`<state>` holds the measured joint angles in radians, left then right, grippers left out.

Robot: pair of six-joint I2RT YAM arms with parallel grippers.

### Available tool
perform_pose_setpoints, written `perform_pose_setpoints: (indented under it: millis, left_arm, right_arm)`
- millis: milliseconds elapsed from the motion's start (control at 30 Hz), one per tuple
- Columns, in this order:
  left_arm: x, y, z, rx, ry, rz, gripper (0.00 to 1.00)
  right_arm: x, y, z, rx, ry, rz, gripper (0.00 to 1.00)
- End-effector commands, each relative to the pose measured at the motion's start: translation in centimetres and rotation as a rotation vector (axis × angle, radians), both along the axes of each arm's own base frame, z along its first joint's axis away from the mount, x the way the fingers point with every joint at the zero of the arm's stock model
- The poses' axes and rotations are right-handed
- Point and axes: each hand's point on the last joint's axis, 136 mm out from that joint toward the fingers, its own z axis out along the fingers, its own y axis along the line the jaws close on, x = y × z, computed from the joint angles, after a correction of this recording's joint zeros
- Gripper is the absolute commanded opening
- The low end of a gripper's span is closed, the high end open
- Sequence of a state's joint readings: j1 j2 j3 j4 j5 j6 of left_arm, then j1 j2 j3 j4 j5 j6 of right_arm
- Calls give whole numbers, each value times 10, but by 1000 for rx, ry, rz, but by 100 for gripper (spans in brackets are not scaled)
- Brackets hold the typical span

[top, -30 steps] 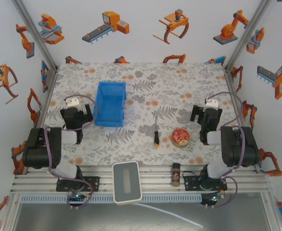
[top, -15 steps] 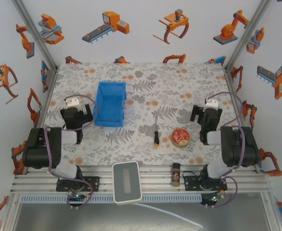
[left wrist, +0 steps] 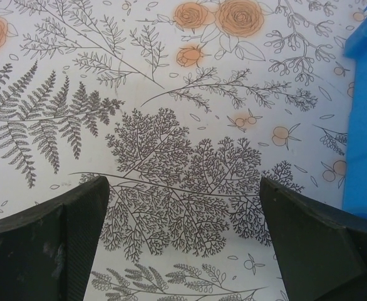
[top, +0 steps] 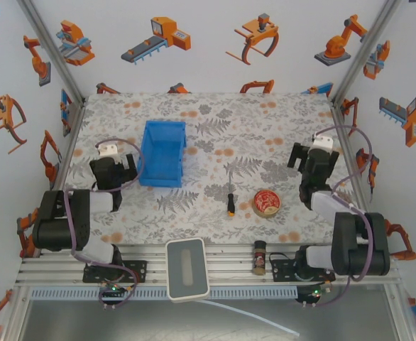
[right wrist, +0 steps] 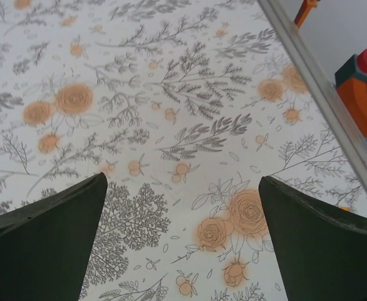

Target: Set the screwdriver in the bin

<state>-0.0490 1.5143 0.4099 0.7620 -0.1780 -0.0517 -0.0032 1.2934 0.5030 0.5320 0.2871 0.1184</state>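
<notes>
Overhead, we see the screwdriver (top: 230, 202) lying on the floral table (top: 265, 128) at lower centre, just left of a round tin (top: 267, 203). The blue bin (top: 163, 153) stands left of centre. The left gripper (left wrist: 183, 188) and right gripper (right wrist: 182, 183) both gape wide, holding nothing.

I find no legible text, number or brand in any view. The round tin (top: 267, 202) lies on the tabletop, nearer to the bases than the jaws of the right gripper (top: 299, 156) and to their left. Its red lid print is too small to read. So is anything on the spice jar (top: 260, 256).
</notes>
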Motion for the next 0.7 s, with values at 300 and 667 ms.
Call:
perform_pose_setpoints:
  millis: [300,667]
  left_arm:
    - [-15,-5,66,1,229,-32,97]
    - [-70,-30,127,-4,368,-216,97]
  right_arm:
    - [-33,37,58,179,205,15,99]
    - [-108,139,51,268,460,225,87]
